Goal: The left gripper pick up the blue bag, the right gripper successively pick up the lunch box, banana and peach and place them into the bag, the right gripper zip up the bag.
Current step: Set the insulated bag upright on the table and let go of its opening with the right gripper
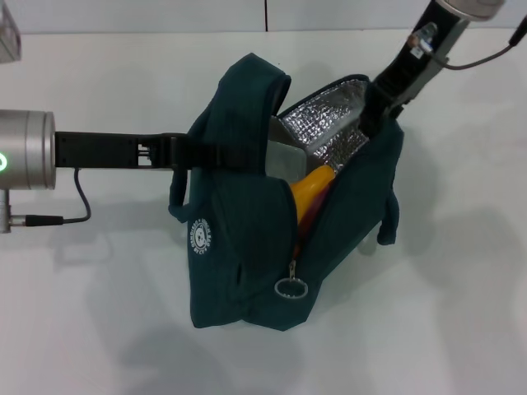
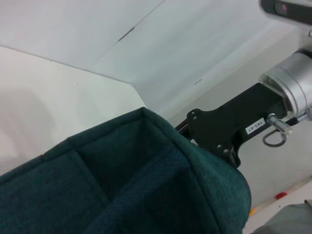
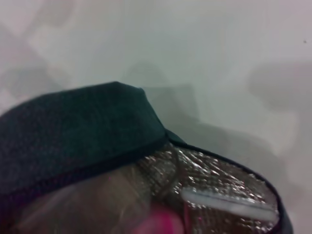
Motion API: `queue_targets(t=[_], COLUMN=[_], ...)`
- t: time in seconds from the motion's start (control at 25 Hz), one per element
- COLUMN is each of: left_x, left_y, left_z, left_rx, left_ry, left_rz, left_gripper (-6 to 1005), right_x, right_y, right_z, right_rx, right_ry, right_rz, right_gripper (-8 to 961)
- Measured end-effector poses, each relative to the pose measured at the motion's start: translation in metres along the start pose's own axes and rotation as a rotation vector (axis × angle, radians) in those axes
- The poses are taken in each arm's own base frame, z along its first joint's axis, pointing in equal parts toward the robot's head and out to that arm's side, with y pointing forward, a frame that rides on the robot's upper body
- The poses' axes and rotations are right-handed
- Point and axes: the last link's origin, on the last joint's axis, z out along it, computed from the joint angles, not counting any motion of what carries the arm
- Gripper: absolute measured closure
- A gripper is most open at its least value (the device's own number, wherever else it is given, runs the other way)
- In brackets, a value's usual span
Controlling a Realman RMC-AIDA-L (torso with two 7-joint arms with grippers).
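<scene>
The blue bag [image 1: 247, 247] hangs open over the white table, its silver foil lining [image 1: 329, 123] showing. My left gripper [image 1: 183, 155] reaches in from the left and is shut on the bag's handle. Inside the bag lie the orange-yellow banana [image 1: 311, 191] and the pale corner of the lunch box [image 1: 284, 160]. My right gripper [image 1: 372, 115] comes down from the upper right, its tip at the bag's right rim and in view. A pink blur, the peach [image 3: 161, 224], shows inside the foil lining [image 3: 219, 185]. The bag's fabric [image 2: 122, 185] fills the left wrist view, with the right arm [image 2: 234, 131] behind it.
The ring zip pull [image 1: 290, 288] hangs at the bag's near end, beside the round white logo [image 1: 200, 237]. The left arm's cable [image 1: 78, 206] loops over the table. A clear object [image 1: 8, 33] sits at the far left corner.
</scene>
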Motion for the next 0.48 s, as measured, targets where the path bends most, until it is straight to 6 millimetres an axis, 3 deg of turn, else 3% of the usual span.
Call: queue_targets(t=[0.44, 0.48], left_x=[0.0005, 0.0007], left_y=[-0.0002, -0.0001], left_z=[-0.0002, -0.0003], left_rx=[0.002, 0.002], left_ry=[0.001, 0.001], left_rz=[0.001, 0.001], left_gripper=[963, 963], right_x=[0.004, 0.0041], right_y=[-0.0045, -0.005], right_z=[-0.0009, -0.0015], right_rx=[0.001, 0.002], right_ry=[-0.005, -0.009], right_rz=[-0.006, -0.008], right_gripper=[561, 604])
